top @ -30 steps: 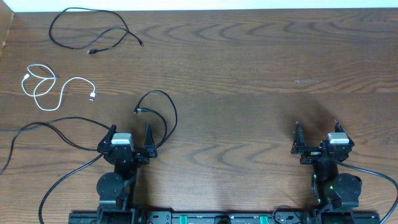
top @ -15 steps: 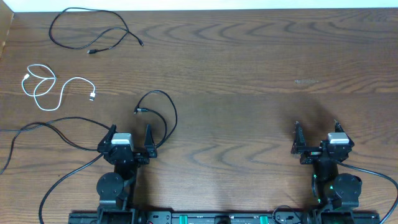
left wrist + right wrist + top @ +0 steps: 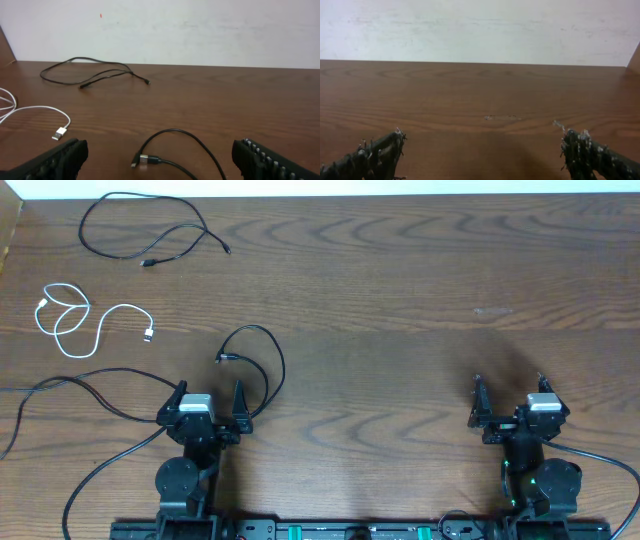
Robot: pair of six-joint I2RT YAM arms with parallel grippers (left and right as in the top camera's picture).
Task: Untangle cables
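Cables: we are seeing three thin cords lying apart from one another, all in the left half of the overhead frame.
Upper black cable point(image 3: 140, 225): it is lying at the upper left of the overhead frame in a loose loop, one plug end pointing left, the other right. In the left wrist view it is sitting far back near the wall point(image 3: 200, 25).
White cable point(image 3: 80, 320): it is curling at the left edge of the overhead frame, below the upper black cable, looped on itself, with one plug lying to the right.
Near black cable point(image 3: 268, 358): it is arching just above the left gripper, plug at the left end of the arc. We are seeing the other end run down beside the right-hand finger.
Left gripper point(image 3: 210, 390): it is sitting at the lower left with fingers point(image 3: 60, 160) spread wide and holding nothing.
Right gripper point(image 3: 509, 383): it is sitting at the lower right with fingers point(image 3: 375, 152) spread wide over bare wood, well apart from every cable.
Thin black cord point(image 3: 90, 375): it is trailing from the left edge toward the left gripper. We cannot tell whether it is joining the near black cable.
Table point(image 3: 400, 300): it is showing brown wood grain and a small pale scuff point(image 3: 490, 310) right of centre.
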